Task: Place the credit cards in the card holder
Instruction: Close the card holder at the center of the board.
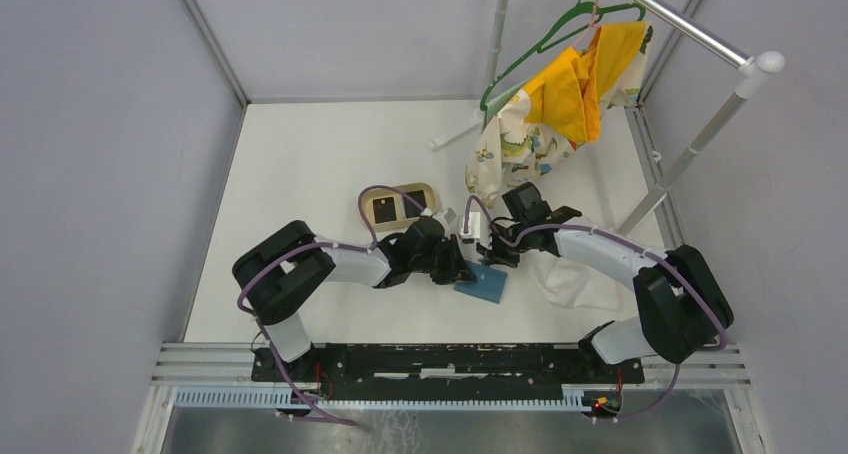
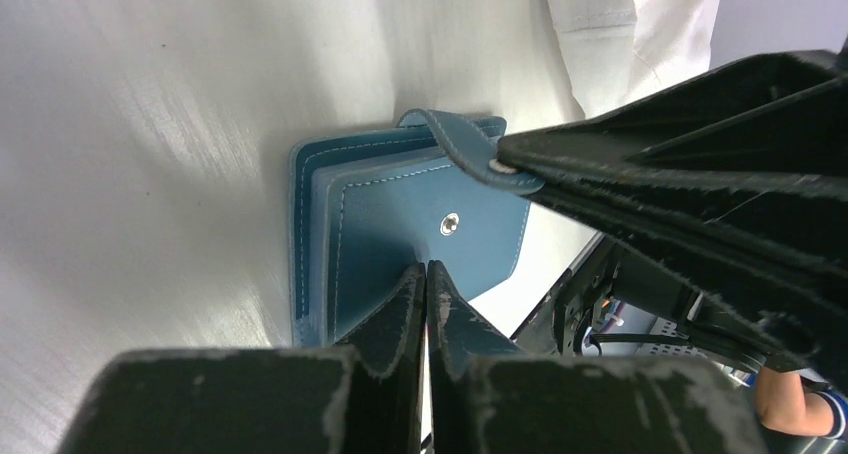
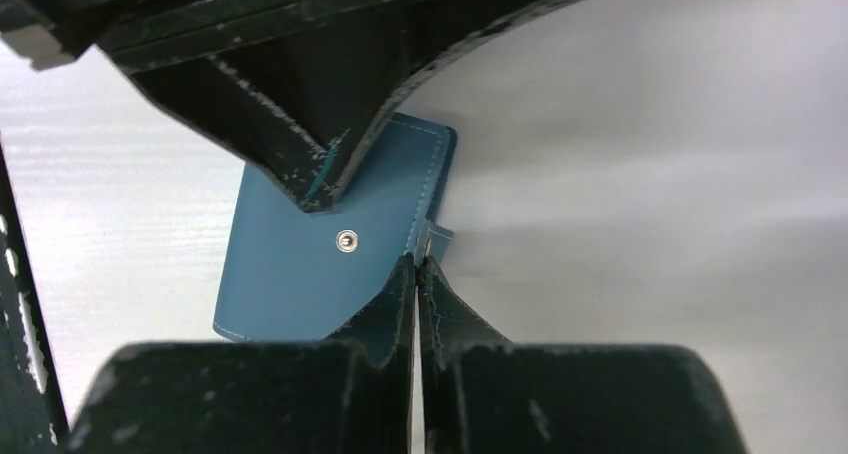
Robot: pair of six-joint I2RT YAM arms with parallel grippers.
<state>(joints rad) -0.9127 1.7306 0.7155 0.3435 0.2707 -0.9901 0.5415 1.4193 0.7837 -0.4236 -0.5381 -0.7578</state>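
Blue card holder (image 2: pixel 385 229), pale stitching, silver snap (image 2: pixel 450 224), between black left gripper (image 2: pixel 427 268) and black right gripper (image 3: pixel 415 262). White table (image 2: pixel 150 174). Beyond the grippers, tan tray (image 1: pixel 400 188) with black credit cards (image 1: pixel 383 212).

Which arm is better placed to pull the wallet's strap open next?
Right. The right fingers are shut on the strap; the left fingers are shut against the wallet's front, likely steadying it.
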